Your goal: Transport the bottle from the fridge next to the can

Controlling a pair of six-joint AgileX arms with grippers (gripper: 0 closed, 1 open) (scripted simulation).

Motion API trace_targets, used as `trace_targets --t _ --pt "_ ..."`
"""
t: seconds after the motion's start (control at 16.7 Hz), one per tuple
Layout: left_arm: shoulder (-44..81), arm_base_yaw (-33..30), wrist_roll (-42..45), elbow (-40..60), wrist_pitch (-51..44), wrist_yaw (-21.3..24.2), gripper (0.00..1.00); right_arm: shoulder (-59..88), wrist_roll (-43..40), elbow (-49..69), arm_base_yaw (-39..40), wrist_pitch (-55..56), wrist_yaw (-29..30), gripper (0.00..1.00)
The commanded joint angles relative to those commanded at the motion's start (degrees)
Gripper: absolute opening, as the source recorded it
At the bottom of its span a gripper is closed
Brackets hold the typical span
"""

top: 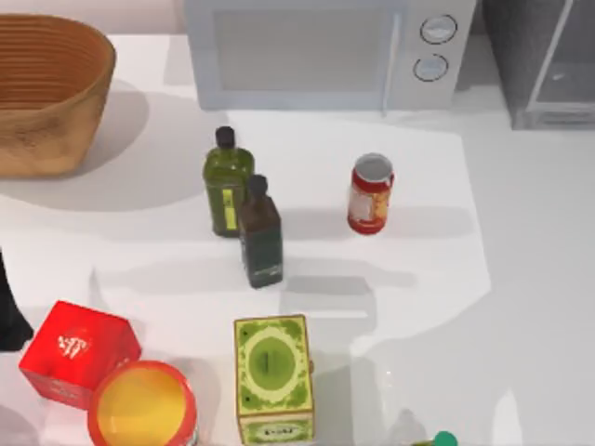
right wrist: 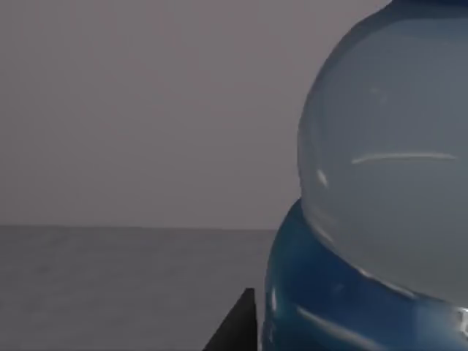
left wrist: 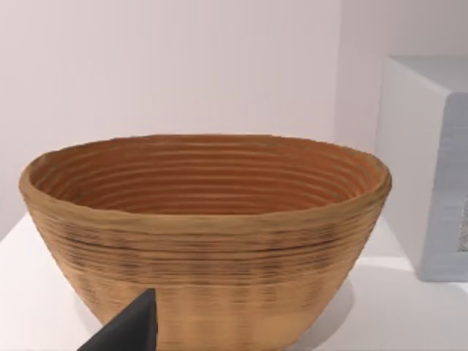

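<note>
The bottle (right wrist: 380, 183) looms very close in the right wrist view, with a clear rounded body above a blue label band, with a grey floor and a grey wall in the background. A dark part of my right gripper (right wrist: 235, 325) sits right beside its base. The fridge (top: 548, 65), a grey box with a pale frame, stands at the table's back right corner. The can (top: 371, 193), red with a pale label and silvery top, stands upright mid-table, right of the two green bottles. My left arm (top: 7, 316) is parked at the left edge, and my left gripper (left wrist: 128, 329) faces the basket.
A white microwave (top: 316, 51) stands at the back beside the fridge, and a wicker basket (top: 46, 93) at the back left. An olive bottle (top: 227, 181) and a dark green bottle (top: 259, 232) stand left of the can. In front are a red box (top: 79, 353), a red tub (top: 142, 406), a green box (top: 272, 376) and a green cap (top: 444, 439).
</note>
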Motion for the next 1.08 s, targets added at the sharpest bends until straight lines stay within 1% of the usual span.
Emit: trace_targets --t 0.24,0.66,0.96,1.08 --pt "0.0 0.0 0.0 0.0 0.0 0.0 1.0 -0.32 0.09 0.02 -0.19 -0.22 0.0 0.0" --pt "0.0 0.0 0.0 0.0 0.0 0.0 1.0 -6.89 0.15 1.42 -0.19 -8.29 -0.09 0.0" --pt "0.0 0.0 0.0 0.0 0.0 0.0 1.0 -6.91 0.24 1.15 -0.22 -8.21 -0.14 0.0" --pt "0.0 0.0 0.0 0.0 0.0 0.0 1.0 -8.52 0.17 -0.93 -0.56 -7.2 -0.53 0.0"
